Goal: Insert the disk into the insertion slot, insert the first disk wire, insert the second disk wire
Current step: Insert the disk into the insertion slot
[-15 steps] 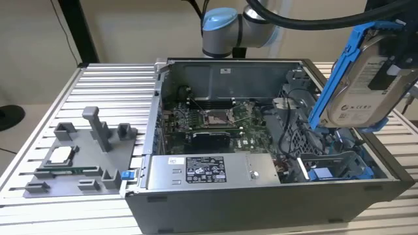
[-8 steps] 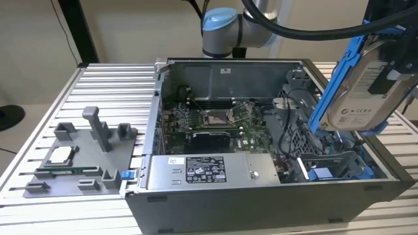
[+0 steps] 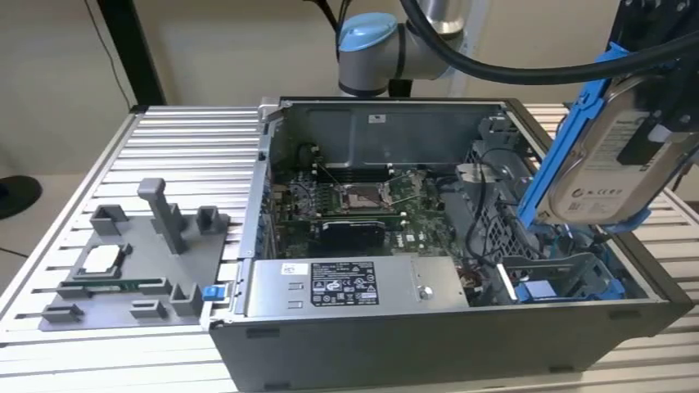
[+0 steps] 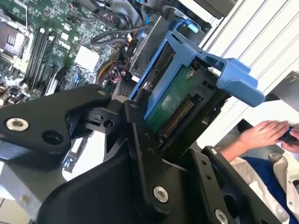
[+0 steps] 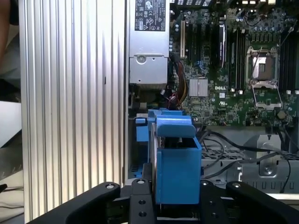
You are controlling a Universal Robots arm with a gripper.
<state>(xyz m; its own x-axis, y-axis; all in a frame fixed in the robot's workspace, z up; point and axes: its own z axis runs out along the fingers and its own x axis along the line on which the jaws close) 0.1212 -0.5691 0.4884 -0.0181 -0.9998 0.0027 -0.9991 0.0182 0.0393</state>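
Observation:
The disk (image 3: 603,168), silver-grey with a white label in a bright blue carrier frame, hangs tilted above the open computer case on the exterior view's right. My gripper (image 3: 647,131) is shut on it from above. In the second wrist view the black fingers (image 4: 140,140) clamp the disk (image 4: 174,100), whose green board and blue frame show. The first wrist view has the blue carrier (image 5: 175,161) between the gripper's (image 5: 175,207) black fingers. The insertion slot (image 3: 557,274), grey perforated metal with blue rails, lies below the disk in the case's near right corner. The disk is above it, not in it.
A grey labelled power-supply box (image 3: 339,286) sits along the case's front, beside the slot. The motherboard (image 3: 349,205) and loose black cables (image 3: 480,217) fill the case floor. A grey fixture tray (image 3: 142,270) rests on the ribbed table. A person's hand (image 4: 261,133) is beyond the case.

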